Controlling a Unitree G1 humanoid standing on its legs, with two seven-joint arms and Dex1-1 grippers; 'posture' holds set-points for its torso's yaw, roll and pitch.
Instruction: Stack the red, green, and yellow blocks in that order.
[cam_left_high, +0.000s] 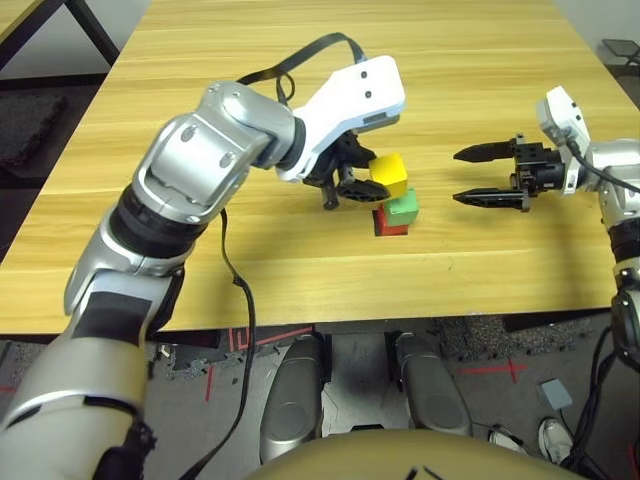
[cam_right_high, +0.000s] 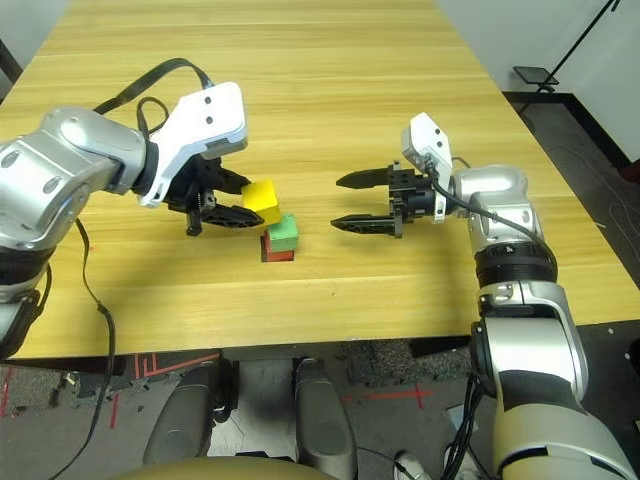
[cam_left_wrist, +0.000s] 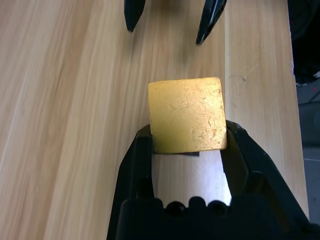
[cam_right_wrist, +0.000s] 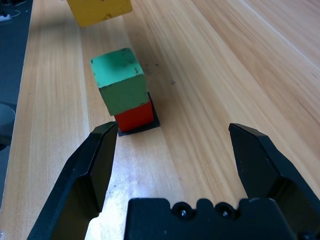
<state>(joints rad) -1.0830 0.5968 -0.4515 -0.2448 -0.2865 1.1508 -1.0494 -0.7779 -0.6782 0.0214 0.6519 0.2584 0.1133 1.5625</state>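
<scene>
Yellow block is clamped between the 2 black fingers of the left hand, lifted clear of the wooden desk and positioned just above and slightly left of the stack. In the left wrist view the block sits square between both fingers, 1 on each side face.

Green block rests on top of the red block, forming a stack of 2. Its top face is bare, and it sits slightly offset from the red block beneath. The red block stands on a flat black square patch on the desk.

Right hand hovers to the right of the stack, apart from it, fingers spread wide and grasping nothing, tips directed toward the blocks. In the right wrist view the stack stands ahead of the 2 separated fingers, close to 1 of them
</scene>
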